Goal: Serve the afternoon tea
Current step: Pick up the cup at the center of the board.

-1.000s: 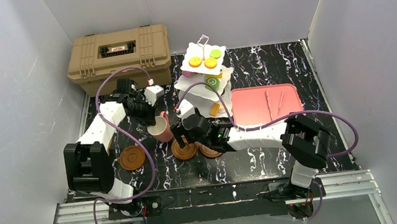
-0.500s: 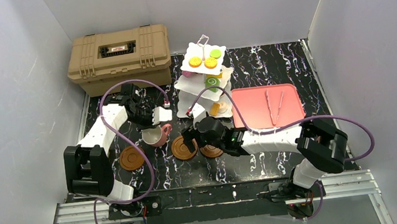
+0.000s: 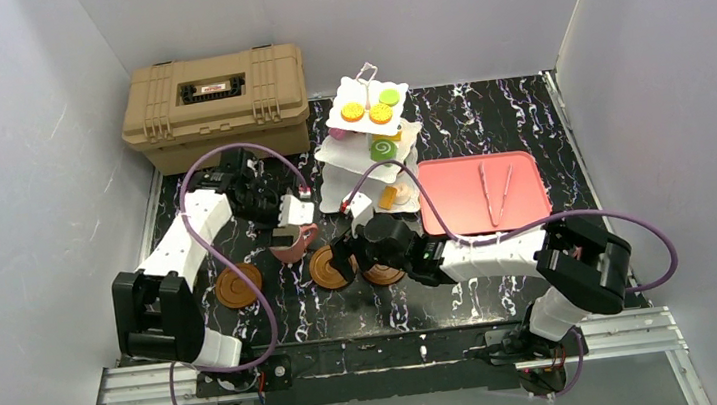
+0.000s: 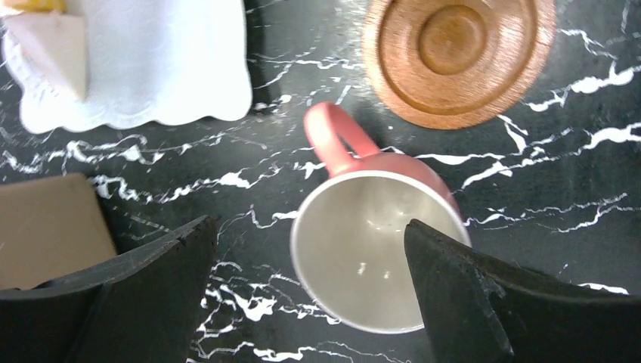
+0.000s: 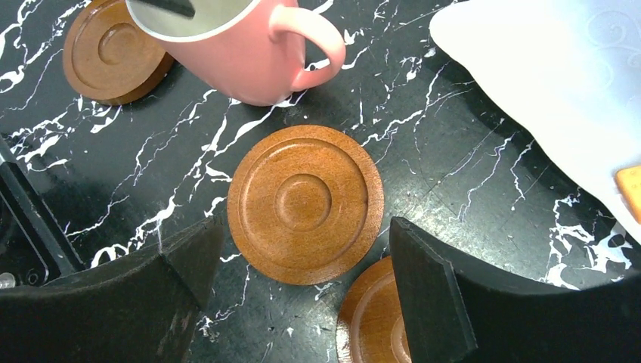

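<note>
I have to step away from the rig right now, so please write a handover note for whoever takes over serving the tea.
Grippers: the left gripper is open, straddling the pink cup from above without gripping it. The right gripper is open over the middle saucer, holding nothing.
Things: the cup stands upright on the bare table, just behind the saucers, on none of them. Left saucer and right saucer are bare too. The pastries sit on the stand.
Done: three saucers laid out, cup on the table.
Left: set the cup on a saucer, probably the middle one. No second cup is in view.
</note>
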